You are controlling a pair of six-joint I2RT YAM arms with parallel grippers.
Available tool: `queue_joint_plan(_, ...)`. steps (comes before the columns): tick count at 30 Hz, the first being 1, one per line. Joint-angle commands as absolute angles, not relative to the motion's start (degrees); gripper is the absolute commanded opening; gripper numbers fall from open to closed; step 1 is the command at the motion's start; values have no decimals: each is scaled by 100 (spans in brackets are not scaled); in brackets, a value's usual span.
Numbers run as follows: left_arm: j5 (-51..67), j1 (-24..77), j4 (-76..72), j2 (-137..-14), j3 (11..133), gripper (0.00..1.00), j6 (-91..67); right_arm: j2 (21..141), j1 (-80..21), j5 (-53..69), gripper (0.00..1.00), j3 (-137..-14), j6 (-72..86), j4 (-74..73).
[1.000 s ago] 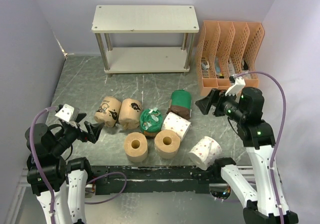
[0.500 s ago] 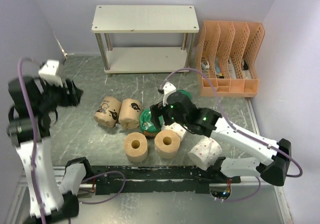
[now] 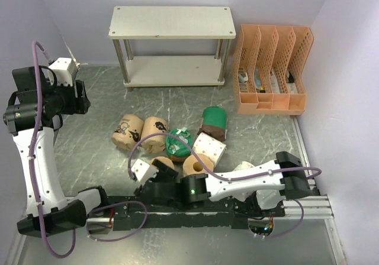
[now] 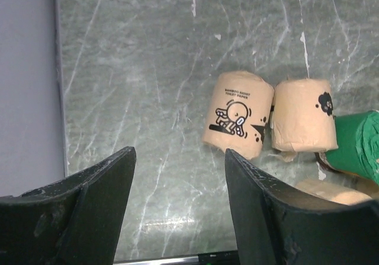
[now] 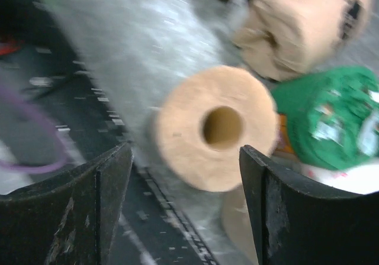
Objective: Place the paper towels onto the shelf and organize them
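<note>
The shelf [image 3: 170,22] stands at the far edge with no roll on it yet. The paper towels [image 3: 155,132] lie clustered on the table [image 3: 100,117], near the middle. The right gripper [image 5: 186,149] hangs spread over a plain tan roll [image 5: 183,135] at the cluster's near left. The left gripper [image 4: 180,158], spread and empty, is far left. The rolls look light and squashy, so grip gently across the round sides.

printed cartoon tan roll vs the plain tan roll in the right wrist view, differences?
Pose: the printed roll lies on its side; the plain roll stands on end, core hole up.
Look: the printed roll carries a dark cartoon; the plain roll shows no print.
Place: the printed roll is farther from the arm bases; the plain roll sits below the right gripper.
Shared: both tan, on the table, not on the shelf.
</note>
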State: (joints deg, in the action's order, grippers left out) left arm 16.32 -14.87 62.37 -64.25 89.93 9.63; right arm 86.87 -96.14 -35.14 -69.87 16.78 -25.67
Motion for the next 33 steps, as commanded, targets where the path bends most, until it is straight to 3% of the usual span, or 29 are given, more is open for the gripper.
queue_joint_plan(1, 1833, -1527, 6555, -6234, 8967, 73, 958, 8789, -9887, -4717, 74, -7012, 1637, -2934)
queue_joint_plan(5, 1702, -1522, 6508, -6115, 8610, 73, 1038, 8613, -9880, -4703, 74, -6565, 1481, -2249)
queue_joint_plan(15, 1681, -1522, 6643, -5619, 8174, 74, 1484, 9340, -9845, -4668, 74, -6701, 1626, -2142)
queue_joint_plan(19, 3049, -1527, 7106, -5599, 8086, 76, 2094, 9347, -9830, -4775, 75, -6672, 1812, -2176)
queue_joint_plan(20, 3397, -1522, 7208, -5531, 8093, 81, 2314, 9269, -9821, -4798, 76, -6630, 1891, -2173)
queue_joint_plan(25, 4427, -1519, 8078, -5722, 8177, 87, 3779, 8390, -9783, -4973, 81, -6112, 2353, -1895)
queue_joint_plan(29, 4108, -1123, 8072, -5981, 7868, 87, 4432, 7133, -9708, -5377, 85, -5686, 2888, -1744)
queue_joint_plan(33, 3618, -65, 8067, -5991, 7720, 89, 4680, 5734, -8980, -5750, 87, -5454, 4192, -2469)
